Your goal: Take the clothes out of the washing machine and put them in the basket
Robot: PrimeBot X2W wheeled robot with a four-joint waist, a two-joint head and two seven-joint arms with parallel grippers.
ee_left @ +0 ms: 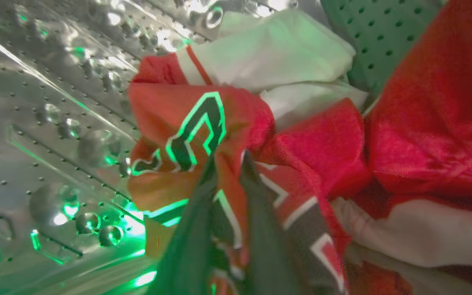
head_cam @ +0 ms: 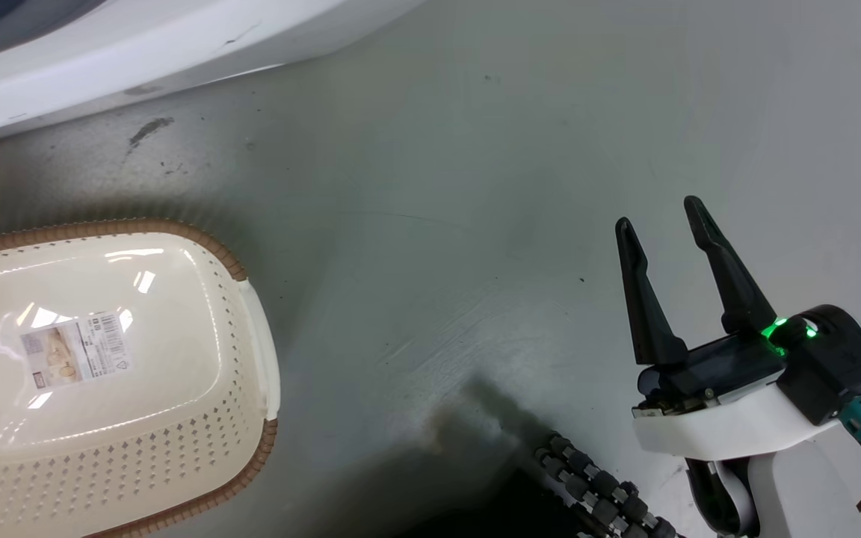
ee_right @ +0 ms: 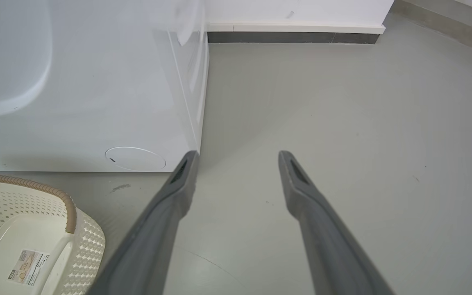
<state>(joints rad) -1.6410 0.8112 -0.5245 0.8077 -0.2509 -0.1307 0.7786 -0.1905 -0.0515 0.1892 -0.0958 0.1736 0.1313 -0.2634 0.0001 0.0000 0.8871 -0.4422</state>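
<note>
**Left arm has the jersey, but that pinch looks thin**

The left gripper (ee_left: pixel 228 164) is deep in the drum (ee_left: pixel 55 123) of the washing machine (head_cam: pixel 139 52). Its two fingers are drawn nearly together with a fold of the red jersey (ee_left: pixel 195 119) squeezed between them, right by the black numeral. The other red garment (ee_left: pixel 424 114) is bunched against it on the right, with white cloth tucked between and under both. The basket (head_cam: pixel 260 351) sits on the floor (head_cam: pixel 475 224) near the front of the machine, with nothing in it but a label (head_cam: pixel 75 350). The right gripper (head_cam: pixel 658 213) hangs over bare floor, fingers spread wide, holding nothing.

My worries from here:

The hold is on one fold near the fingertips. Slick fabric could slide out once the whole jersey's weight comes on it — then it lands on the floor, not in the basket.

The two garments also look tangled, so pulling one might drag the other halfway out and leave it hanging or dropped.

A trailing sleeve could also catch on the way out of the opening. I'd go slow on the pull.
</note>
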